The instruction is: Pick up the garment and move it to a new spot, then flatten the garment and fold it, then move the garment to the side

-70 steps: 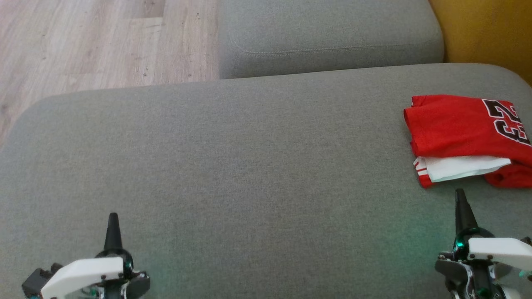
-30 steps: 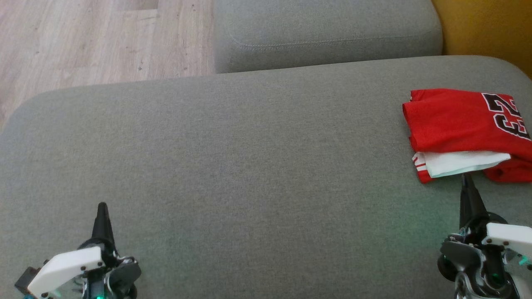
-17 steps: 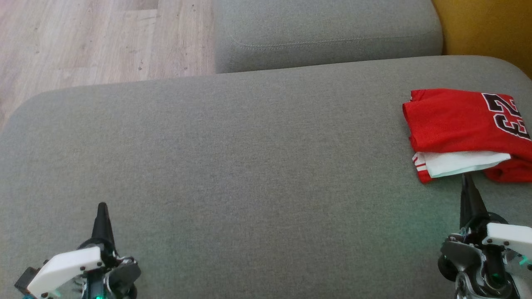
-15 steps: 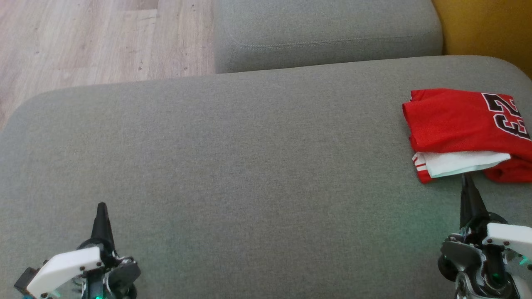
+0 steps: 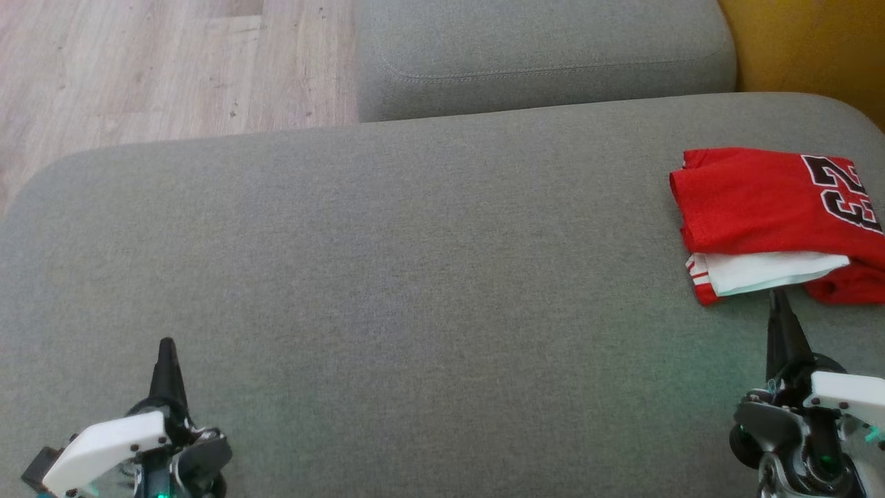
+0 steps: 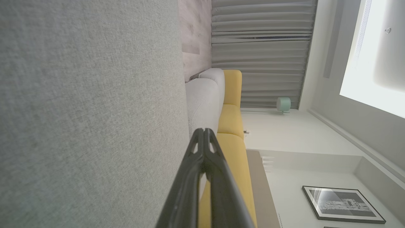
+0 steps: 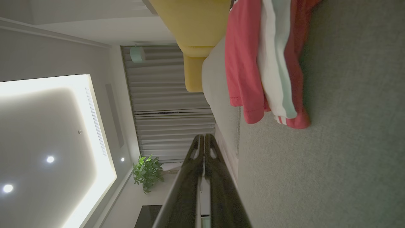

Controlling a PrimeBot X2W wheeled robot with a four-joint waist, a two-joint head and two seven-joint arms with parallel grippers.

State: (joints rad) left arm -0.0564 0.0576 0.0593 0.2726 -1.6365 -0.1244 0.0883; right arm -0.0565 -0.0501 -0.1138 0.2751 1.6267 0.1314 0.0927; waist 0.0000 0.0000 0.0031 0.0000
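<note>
Garment [image 5: 760, 207] folded, parked at 3 o'clock on sofa [image 5: 415, 277]. Left fingers [image 5: 168, 377] and right fingers [image 5: 781, 339] together, empty. Task looks finished.

The left gripper [image 5: 166, 348] and right gripper [image 5: 778, 299] each carry long tapering black fingers, a dark grey wrist housing, a screw-fastened white cover plate and small green lights.
</note>
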